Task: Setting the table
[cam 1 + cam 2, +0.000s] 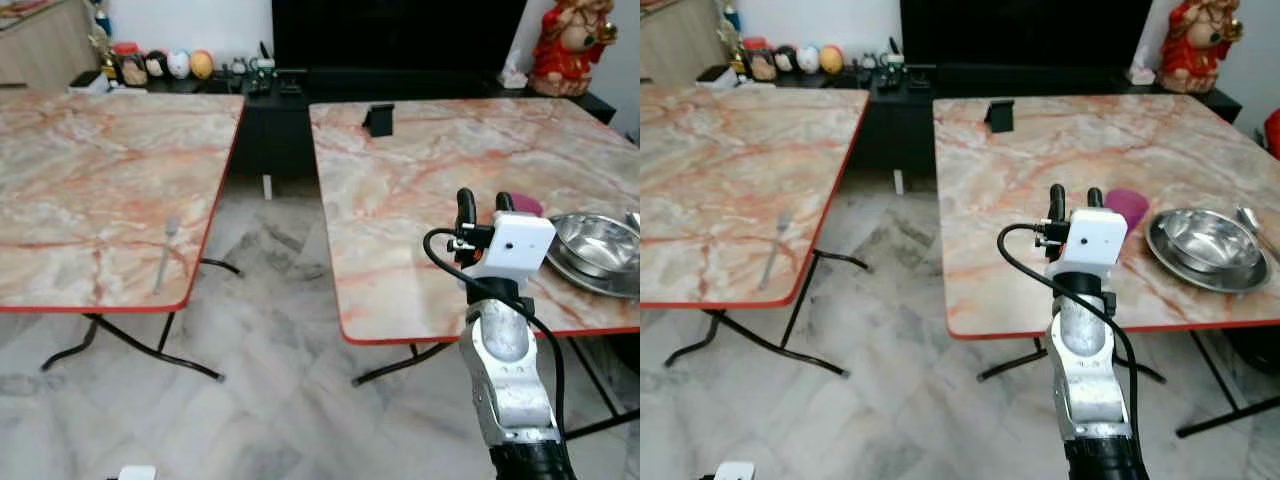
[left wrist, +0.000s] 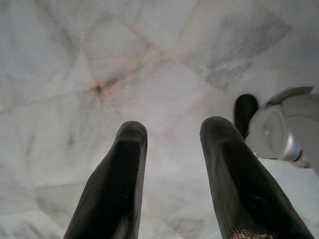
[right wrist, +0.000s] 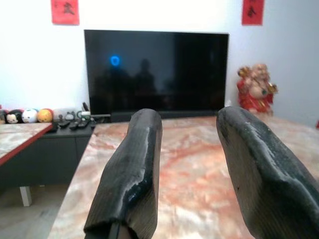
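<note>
Right gripper raised at lower centre of frame over the near edge of the right-hand marble-patterned table, fingers apart, grasping nothing. Shiny steel bowl on a steel plate at right edge; magenta cup beside it. Metal fork lies on the left-hand marble table. Left gripper released, over grey marble floor.

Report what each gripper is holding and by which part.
Nothing is held. The right gripper is raised over the right table, fingers apart and empty. The left gripper hangs over the floor, also open and empty.
</note>
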Robot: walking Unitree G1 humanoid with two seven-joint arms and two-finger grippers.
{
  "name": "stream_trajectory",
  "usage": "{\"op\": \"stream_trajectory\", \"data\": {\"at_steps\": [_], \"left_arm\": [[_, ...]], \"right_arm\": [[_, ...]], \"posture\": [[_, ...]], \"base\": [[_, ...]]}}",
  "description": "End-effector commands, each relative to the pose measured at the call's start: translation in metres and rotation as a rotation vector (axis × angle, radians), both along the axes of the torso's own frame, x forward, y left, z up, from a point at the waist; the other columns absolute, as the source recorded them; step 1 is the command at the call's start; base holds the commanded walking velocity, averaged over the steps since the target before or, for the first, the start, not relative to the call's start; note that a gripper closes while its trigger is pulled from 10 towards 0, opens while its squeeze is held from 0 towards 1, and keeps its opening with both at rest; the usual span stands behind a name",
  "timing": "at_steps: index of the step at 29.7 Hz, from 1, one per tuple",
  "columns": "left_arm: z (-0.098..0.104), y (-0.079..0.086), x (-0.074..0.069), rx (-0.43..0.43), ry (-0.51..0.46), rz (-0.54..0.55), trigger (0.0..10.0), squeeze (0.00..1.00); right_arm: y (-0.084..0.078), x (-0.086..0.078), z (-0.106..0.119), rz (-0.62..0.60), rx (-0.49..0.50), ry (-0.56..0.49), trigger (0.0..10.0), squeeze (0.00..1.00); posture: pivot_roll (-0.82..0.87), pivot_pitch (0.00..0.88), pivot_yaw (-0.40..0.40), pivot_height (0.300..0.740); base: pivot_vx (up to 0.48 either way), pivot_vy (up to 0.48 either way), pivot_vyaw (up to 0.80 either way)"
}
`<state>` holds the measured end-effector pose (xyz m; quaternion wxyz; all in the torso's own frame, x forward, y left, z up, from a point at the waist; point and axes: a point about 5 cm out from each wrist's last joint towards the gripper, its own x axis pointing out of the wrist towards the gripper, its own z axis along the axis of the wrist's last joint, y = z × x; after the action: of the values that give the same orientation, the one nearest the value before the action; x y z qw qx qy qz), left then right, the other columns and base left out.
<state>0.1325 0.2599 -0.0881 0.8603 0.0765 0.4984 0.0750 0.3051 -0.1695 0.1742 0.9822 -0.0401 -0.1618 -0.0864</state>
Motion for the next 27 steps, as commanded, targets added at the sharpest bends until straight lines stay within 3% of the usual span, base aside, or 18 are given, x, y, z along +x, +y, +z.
{"op": "stream_trajectory", "data": {"at_steps": [1,9,16,27], "left_arm": [[-0.0015,-0.0018,-0.0021,-0.007,0.014,0.006,10.0,0.00],[-0.0023,-0.0021,-0.0040,-0.005,0.022,-0.004,10.0,0.00],[-0.0028,-0.0034,-0.0047,-0.002,0.025,-0.019,10.0,0.00],[-0.0020,-0.0032,-0.0023,-0.007,0.011,0.008,10.0,0.00]], "right_arm": [[-0.0047,-0.0007,0.0008,-0.015,-0.004,0.002,10.0,0.00],[-0.0007,-0.0034,-0.0042,-0.007,-0.006,0.006,10.0,0.00],[-0.0077,-0.0007,-0.0007,-0.019,-0.016,-0.001,10.0,0.00],[0.0011,0.0006,0.0005,0.001,-0.007,-0.004,10.0,0.00]], "posture": [[-0.01,0.000,0.006,0.711],[-0.01,0.000,0.008,0.711],[-0.01,0.000,0.005,0.711],[0.03,0.000,-0.017,0.711]], "base": [[0.000,0.311,0.00],[0.000,0.312,0.00],[0.000,0.314,0.00],[0.000,0.313,0.00]]}}
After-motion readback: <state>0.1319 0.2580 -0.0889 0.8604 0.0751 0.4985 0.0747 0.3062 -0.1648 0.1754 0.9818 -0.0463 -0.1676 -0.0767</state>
